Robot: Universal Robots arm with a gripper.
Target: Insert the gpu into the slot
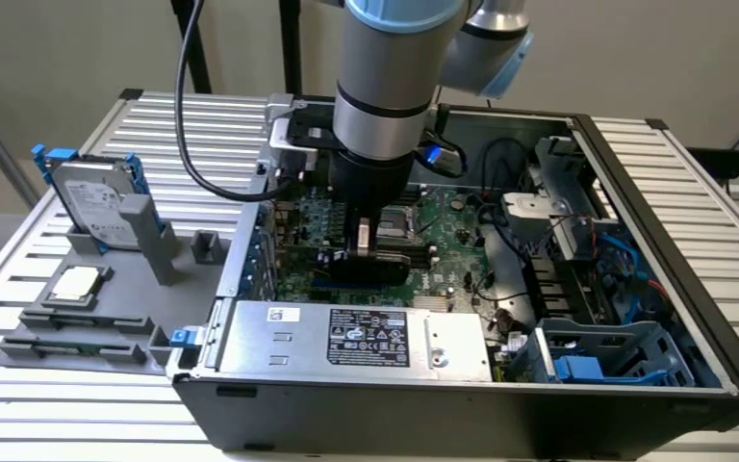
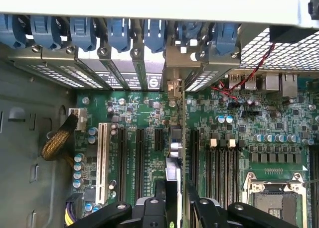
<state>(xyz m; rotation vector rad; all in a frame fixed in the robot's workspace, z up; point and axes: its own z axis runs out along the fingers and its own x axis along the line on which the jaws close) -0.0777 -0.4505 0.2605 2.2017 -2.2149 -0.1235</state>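
The gpu (image 2: pixel 175 143) shows edge-on as a thin card standing upright on the green motherboard (image 2: pixel 144 108), between rows of black expansion slots. Its metal bracket end (image 2: pixel 174 71) reaches the case's rear openings. My gripper (image 2: pixel 175 200) is shut on the gpu, one black finger (image 2: pixel 152 208) on each flat side. In the exterior view the arm reaches straight down into the open computer case, and the gripper (image 1: pixel 367 252) holds the dark gpu (image 1: pixel 376 269) low over the board. The slot is hidden beneath the card; I cannot tell whether the card's edge is in it.
A silver-labelled power supply box (image 1: pixel 357 337) sits at the case's near side. Four black memory slots (image 2: pixel 224 163) and the CPU socket (image 2: pixel 271 198) lie beside the card. Blue retention clips (image 2: pixel 119 31) line the rear wall. A hard drive (image 1: pixel 93 202) stands outside on a grey fixture.
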